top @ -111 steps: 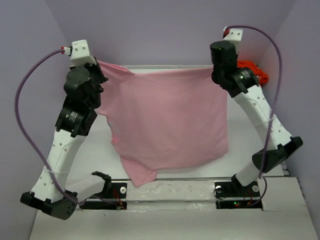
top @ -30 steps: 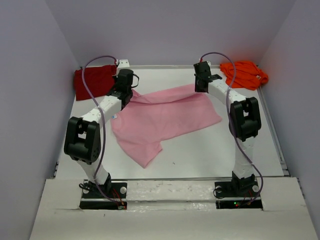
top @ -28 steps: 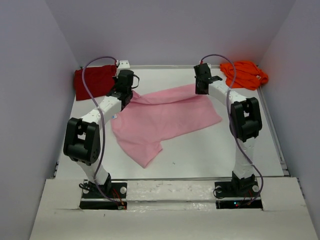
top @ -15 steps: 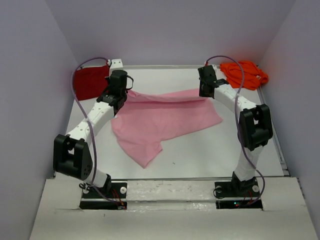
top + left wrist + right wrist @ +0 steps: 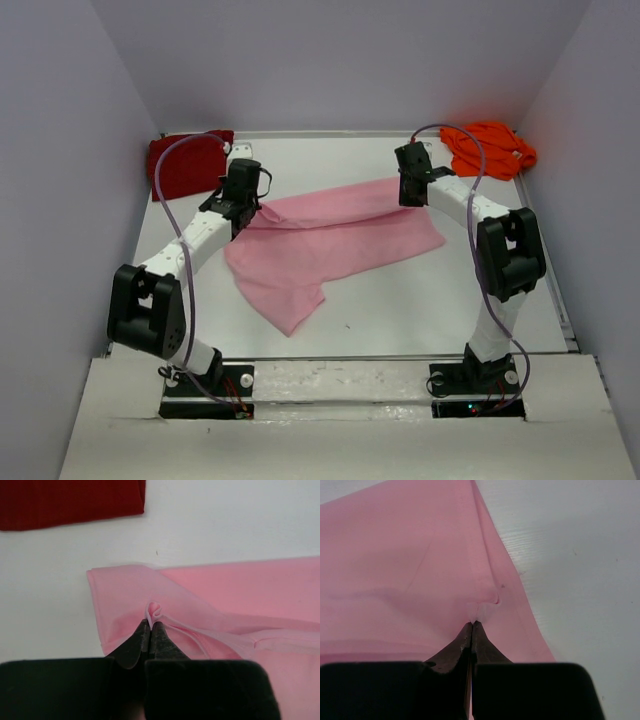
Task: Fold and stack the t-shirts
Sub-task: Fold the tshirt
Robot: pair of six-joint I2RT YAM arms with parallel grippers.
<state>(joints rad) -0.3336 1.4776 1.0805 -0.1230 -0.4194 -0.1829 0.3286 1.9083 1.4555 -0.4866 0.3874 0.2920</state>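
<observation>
The light pink t-shirt (image 5: 330, 240) lies spread across the middle of the table, its far edge folded over toward me. My left gripper (image 5: 247, 205) is shut on a pinch of that far edge at the left (image 5: 154, 609). At the right end of the same edge my right gripper (image 5: 411, 192) is shut on another pinch (image 5: 482, 611). The dark red t-shirt (image 5: 185, 164) lies folded at the far left corner (image 5: 70, 500). The bright orange t-shirt (image 5: 490, 147) is bunched at the far right corner.
Purple-grey walls close in the table on three sides. The white table surface (image 5: 420, 300) shows in front of the pink shirt. Both arm bases sit at the near edge (image 5: 340, 385).
Both grippers have carried the pink shirt's far edge toward me, doubling that edge over the shirt's body. The left arm's elbow stays low at the left.
</observation>
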